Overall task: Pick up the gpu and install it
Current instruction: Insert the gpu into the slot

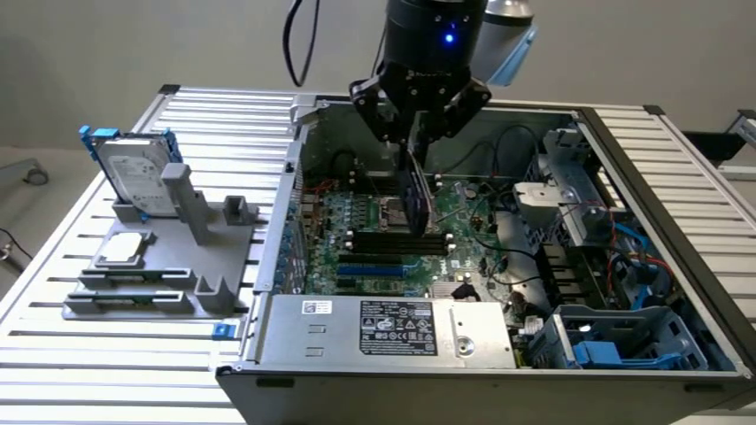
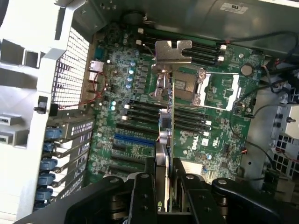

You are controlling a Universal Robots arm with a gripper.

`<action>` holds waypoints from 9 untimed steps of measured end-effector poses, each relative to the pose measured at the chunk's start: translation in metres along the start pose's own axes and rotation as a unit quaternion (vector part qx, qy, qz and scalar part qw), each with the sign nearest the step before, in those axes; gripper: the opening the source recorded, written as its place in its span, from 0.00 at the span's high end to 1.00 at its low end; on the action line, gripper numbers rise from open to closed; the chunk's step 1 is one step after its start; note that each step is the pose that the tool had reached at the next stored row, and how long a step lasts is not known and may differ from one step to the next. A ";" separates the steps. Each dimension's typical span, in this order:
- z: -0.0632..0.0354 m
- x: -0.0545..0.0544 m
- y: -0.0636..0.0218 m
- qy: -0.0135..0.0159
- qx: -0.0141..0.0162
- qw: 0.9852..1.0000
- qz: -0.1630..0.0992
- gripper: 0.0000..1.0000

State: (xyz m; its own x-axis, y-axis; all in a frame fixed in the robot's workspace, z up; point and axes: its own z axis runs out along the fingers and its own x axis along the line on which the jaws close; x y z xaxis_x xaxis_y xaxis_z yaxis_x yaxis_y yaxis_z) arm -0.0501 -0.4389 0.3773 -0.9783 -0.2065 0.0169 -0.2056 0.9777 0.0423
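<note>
In the exterior view my gripper (image 1: 416, 133) hangs over the open computer case and is shut on the gpu (image 1: 413, 197). The thin dark card hangs on edge below the fingers, above the large green motherboard (image 1: 354, 232), apart from it. In the wrist view the gpu (image 2: 166, 126) appears edge-on between my two black fingers (image 2: 142, 193), its silver bracket (image 2: 173, 50) at the far end. It hovers over the processor socket and the black memory slots. A blue expansion slot (image 2: 133, 138) lies to one side of the card.
The case's metal walls (image 1: 292, 168) ring the motherboard, with a grey power supply (image 1: 390, 328) at the front and cables and drive bays (image 1: 614, 266) at the exterior view's right. A silver hard drive in a blue frame (image 1: 133, 173) and a grey fixture (image 1: 165, 266) stand outside the case.
</note>
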 end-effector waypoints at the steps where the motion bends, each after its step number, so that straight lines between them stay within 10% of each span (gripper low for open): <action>1: 0.0002 0.000 0.0000 0.000 0.000 1.000 -0.009 0.74; 9: 0.0022 0.000 -0.0001 0.003 0.001 0.997 -0.082 0.74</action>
State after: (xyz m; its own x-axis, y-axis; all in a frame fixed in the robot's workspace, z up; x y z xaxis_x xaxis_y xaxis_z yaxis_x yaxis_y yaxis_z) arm -0.0501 -0.4389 0.3751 -0.9316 -0.3630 0.0168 -0.3621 0.9312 0.0423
